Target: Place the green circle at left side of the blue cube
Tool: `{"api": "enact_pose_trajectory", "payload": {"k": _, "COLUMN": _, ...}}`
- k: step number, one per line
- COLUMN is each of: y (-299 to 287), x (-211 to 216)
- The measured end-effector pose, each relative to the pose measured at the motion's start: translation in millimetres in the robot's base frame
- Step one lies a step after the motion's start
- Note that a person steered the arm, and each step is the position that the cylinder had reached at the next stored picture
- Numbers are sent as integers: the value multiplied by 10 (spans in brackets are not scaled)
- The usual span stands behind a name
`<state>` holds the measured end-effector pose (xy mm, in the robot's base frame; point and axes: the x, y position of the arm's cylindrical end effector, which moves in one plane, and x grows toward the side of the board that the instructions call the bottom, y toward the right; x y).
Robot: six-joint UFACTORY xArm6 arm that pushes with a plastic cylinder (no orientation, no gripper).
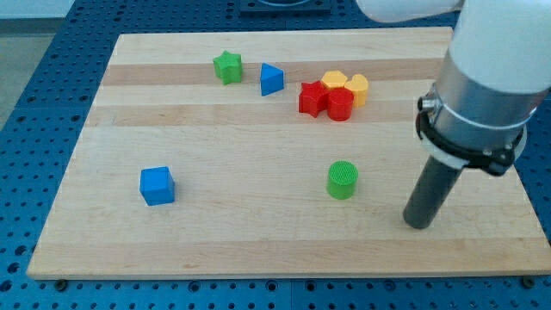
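Note:
The green circle [342,180], a short green cylinder, stands on the wooden board [258,241] right of centre. The blue cube [157,185] sits at the view's lower left, far to the left of the green circle. My tip [417,224] rests on the board to the lower right of the green circle, well apart from it and touching no block.
A green star [227,66] and a blue triangle [271,79] lie near the view's top. A cluster of two red blocks [325,100] and two yellow blocks [346,83] sits at the upper right, above the green circle.

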<state>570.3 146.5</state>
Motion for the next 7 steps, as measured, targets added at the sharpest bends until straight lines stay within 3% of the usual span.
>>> {"api": "enact_pose_trajectory", "payload": {"k": 3, "y": -747, "x": 32}}
{"api": "enact_pose_trajectory", "payload": {"k": 4, "y": -786, "x": 1}}
{"api": "enact_pose_trajectory", "payload": {"k": 6, "y": -197, "x": -381}}
{"api": "enact_pose_trajectory", "payload": {"k": 7, "y": -530, "x": -384}}
